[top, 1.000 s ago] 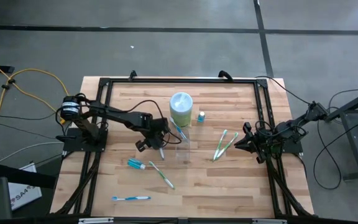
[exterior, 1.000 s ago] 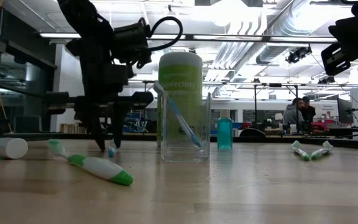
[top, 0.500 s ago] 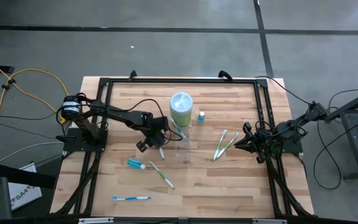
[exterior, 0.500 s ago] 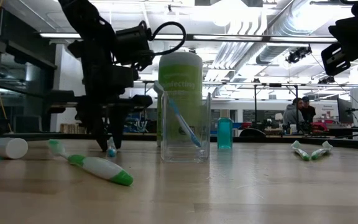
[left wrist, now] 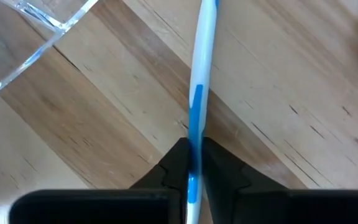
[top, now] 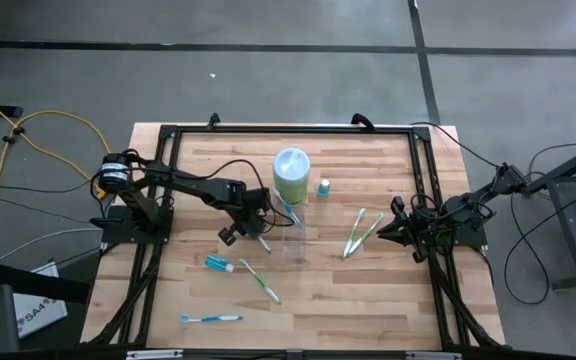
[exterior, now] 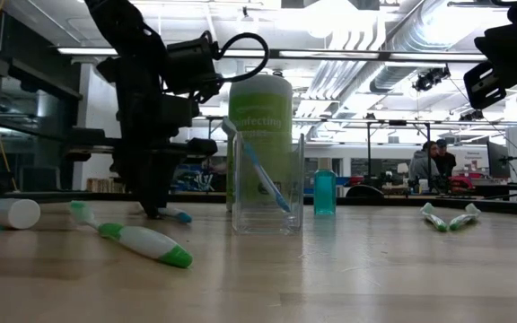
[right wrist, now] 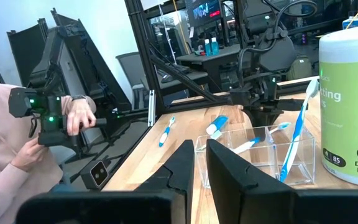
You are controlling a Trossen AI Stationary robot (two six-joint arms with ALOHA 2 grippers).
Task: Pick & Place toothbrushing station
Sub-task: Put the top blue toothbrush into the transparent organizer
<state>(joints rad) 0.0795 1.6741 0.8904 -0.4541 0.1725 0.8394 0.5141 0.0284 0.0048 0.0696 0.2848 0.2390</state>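
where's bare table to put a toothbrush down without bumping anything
Free: the far strip behind the green canister, and the near right corner below the two green toothbrushes. Crowded: around the clear tumbler, where the left gripper grips a blue toothbrush.

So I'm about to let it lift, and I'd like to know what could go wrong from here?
1. The left gripper pinches the slim blue-and-white toothbrush around the middle, flat on the wooden table; lifted, it may pivot or slip.
2. The clear square tumbler stands right beside it, already holding another toothbrush; a swing could knock it.
3. The tall green-and-white wipes canister sits just behind, crowding the approach.
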